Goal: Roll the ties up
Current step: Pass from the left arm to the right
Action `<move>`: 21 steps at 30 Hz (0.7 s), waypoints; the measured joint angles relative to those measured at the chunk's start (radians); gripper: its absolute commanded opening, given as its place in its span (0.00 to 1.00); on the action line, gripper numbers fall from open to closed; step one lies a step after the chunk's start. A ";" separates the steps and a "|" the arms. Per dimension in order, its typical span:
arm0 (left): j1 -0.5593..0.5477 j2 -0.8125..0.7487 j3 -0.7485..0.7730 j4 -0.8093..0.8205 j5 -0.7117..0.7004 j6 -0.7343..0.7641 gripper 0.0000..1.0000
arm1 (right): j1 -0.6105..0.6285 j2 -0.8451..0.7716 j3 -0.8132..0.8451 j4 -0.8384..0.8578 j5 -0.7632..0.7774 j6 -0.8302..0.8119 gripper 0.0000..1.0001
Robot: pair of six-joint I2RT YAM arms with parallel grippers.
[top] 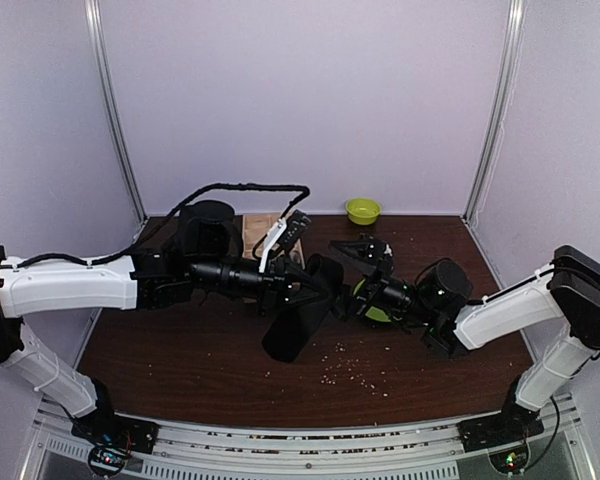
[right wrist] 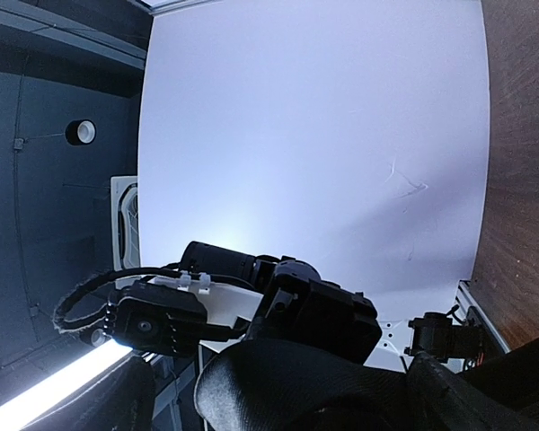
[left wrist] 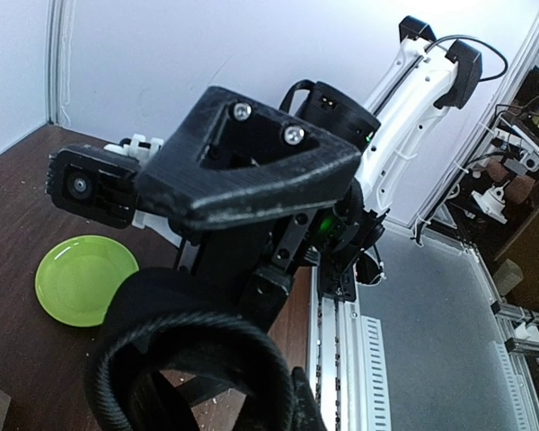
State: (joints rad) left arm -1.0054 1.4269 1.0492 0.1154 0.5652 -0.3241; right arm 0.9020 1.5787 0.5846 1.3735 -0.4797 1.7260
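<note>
A black tie (top: 298, 325) hangs above the middle of the table, its wide end drooping toward the tabletop. My left gripper (top: 307, 284) reaches in from the left and is shut on the tie's upper part. In the left wrist view the tie (left wrist: 189, 337) curls into a loop right in front of the camera. My right gripper (top: 346, 290) comes in from the right, facing the left one. Its jaws are open wide, and the curled tie (right wrist: 314, 386) lies between its fingers (right wrist: 117, 395), with a gap on one side.
A green plate (left wrist: 85, 278) lies on the brown table under the right gripper. A small green bowl (top: 363, 210) stands at the back edge. A wooden block (top: 262, 232) sits behind the left arm. Crumbs (top: 350, 372) are scattered near the front.
</note>
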 measured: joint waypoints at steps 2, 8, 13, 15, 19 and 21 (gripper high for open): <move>0.000 0.000 0.007 -0.019 0.000 0.017 0.01 | 0.008 0.000 0.000 0.008 0.008 0.018 0.90; 0.000 0.000 0.010 -0.066 0.014 0.050 0.01 | 0.012 0.000 0.011 0.034 0.018 0.039 0.61; 0.000 0.000 -0.005 -0.066 0.042 0.050 0.00 | 0.012 -0.002 0.029 0.053 0.037 0.029 0.31; 0.000 0.000 -0.020 -0.065 0.043 0.050 0.00 | 0.012 -0.005 0.032 0.057 0.043 0.024 0.16; 0.000 0.000 -0.047 -0.069 0.039 0.050 0.13 | 0.000 -0.034 0.031 0.041 0.051 -0.011 0.00; 0.002 0.002 -0.047 -0.069 0.031 0.050 0.38 | -0.014 -0.074 0.023 0.001 0.051 -0.033 0.00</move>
State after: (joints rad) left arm -1.0039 1.4288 1.0023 0.0460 0.5964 -0.2737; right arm 0.8883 1.5043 0.6079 1.3743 -0.4286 1.6928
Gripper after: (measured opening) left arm 0.107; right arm 0.016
